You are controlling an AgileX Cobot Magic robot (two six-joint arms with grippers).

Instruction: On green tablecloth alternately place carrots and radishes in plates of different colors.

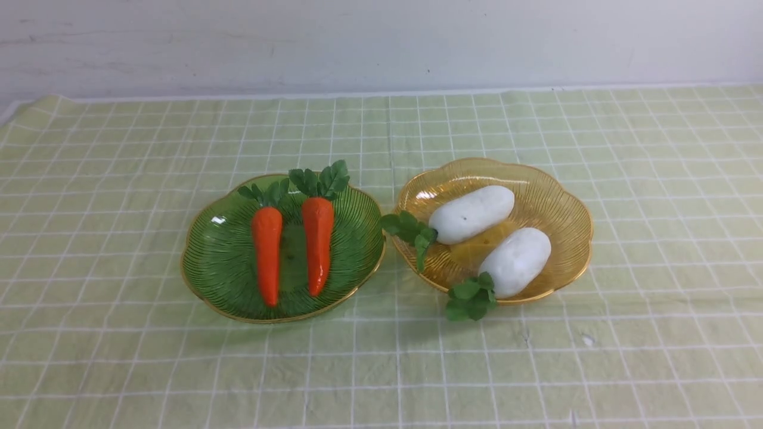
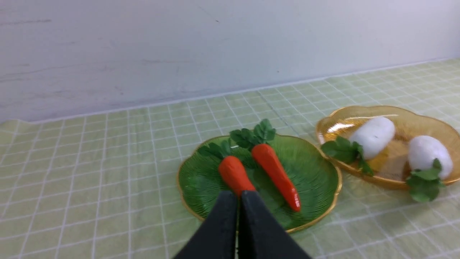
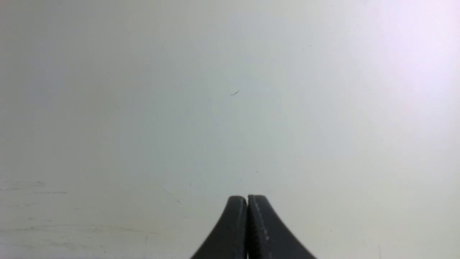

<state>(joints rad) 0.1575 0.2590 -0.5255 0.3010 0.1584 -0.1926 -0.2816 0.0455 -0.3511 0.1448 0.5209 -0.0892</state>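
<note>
On the green tablecloth (image 1: 119, 357) stand two plates side by side. The dark green plate (image 1: 217, 262) on the left holds two orange carrots (image 1: 267, 253) (image 1: 318, 243), lying parallel with their leaves toward the wall. The amber plate (image 1: 560, 196) on the right holds two white radishes (image 1: 472, 213) (image 1: 516, 261), their leaves hanging over its near-left rim. Neither gripper shows in the front view. In the left wrist view my left gripper (image 2: 238, 194) is shut and empty, held back from the green plate (image 2: 312, 172). My right gripper (image 3: 247, 198) is shut, empty, facing a blank wall.
A pale wall (image 1: 381, 42) runs along the far edge of the cloth. The cloth is slightly wrinkled near the front, with a small mark (image 1: 587, 339) at the front right.
</note>
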